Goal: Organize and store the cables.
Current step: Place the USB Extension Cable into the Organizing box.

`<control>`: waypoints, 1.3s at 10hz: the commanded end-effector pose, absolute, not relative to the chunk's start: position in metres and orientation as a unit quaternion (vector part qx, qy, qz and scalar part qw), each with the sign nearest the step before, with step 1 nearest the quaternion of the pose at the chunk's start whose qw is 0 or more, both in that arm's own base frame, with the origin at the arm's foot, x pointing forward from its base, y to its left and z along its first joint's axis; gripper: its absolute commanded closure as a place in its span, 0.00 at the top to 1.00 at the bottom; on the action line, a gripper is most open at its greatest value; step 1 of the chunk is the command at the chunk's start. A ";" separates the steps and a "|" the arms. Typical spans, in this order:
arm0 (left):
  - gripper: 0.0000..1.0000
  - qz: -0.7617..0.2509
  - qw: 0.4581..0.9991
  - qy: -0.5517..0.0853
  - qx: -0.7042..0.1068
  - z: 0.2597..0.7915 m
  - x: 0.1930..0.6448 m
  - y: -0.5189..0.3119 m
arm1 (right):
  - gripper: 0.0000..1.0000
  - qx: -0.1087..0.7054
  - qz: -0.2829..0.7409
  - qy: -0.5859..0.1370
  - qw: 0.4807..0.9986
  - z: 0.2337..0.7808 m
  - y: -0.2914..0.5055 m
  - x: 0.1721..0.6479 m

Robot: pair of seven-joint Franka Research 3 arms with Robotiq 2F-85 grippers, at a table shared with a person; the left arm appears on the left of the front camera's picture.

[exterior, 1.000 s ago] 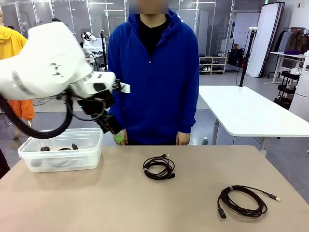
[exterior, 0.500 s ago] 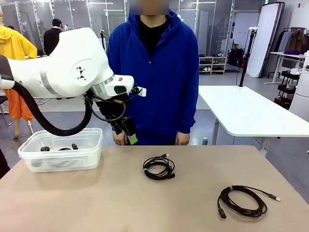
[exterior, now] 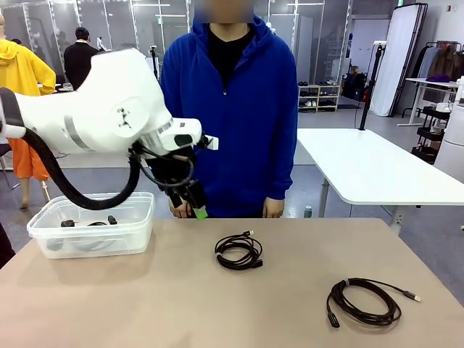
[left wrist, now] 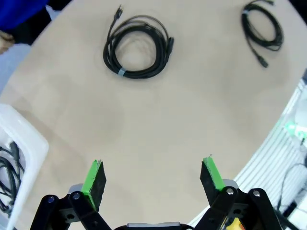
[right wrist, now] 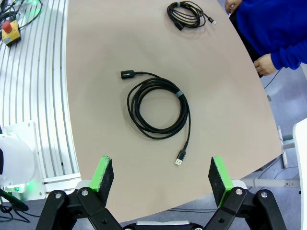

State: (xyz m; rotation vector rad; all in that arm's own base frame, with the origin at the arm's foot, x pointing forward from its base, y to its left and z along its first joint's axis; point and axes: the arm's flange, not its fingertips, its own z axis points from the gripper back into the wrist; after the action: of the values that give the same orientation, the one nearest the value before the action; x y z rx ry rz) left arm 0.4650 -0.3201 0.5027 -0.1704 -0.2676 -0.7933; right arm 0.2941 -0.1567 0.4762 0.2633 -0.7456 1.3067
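The left fingers [exterior: 199, 212] hang spread wide and empty above the far side of the surface [exterior: 145, 304]. They are just in front of the person's blue hoodie [exterior: 239, 130], between the clear bin [exterior: 130, 235] and the small coil [exterior: 239, 252]. Seen from that wrist, both green pads frame bare tabletop, with the small coil beyond them.

The small coil lies near the middle of the surface, one plug end poking out toward the person. The large coil [exterior: 365, 301] lies well apart from it on the robot's right, near the front edge, with a silver-tipped plug trailing out.

The right fingers [right wrist: 104, 173] are spread wide too and hold nothing, looking down on the large coil.

More black cables [exterior: 87, 222] lie inside the bin at the far left corner. The person's hand [exterior: 274, 210] hangs at the far edge.
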 end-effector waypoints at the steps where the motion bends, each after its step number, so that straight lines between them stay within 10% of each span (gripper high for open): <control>1: 1.00 -0.321 0.939 -0.109 -0.051 0.489 0.475 -0.352 | 1.00 0.116 0.591 -0.332 0.726 0.476 -0.157 0.294; 13: 1.00 -0.212 0.971 -0.103 0.027 0.464 0.483 -0.417 | 1.00 0.116 0.591 -0.332 0.726 0.476 -0.157 0.294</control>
State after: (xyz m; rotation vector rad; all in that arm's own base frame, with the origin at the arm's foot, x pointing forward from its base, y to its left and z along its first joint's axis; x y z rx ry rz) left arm 0.4776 -0.4071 0.4616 0.0159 -0.1935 -0.4440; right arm 0.2941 -0.1567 0.4761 0.2633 -0.7456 1.3068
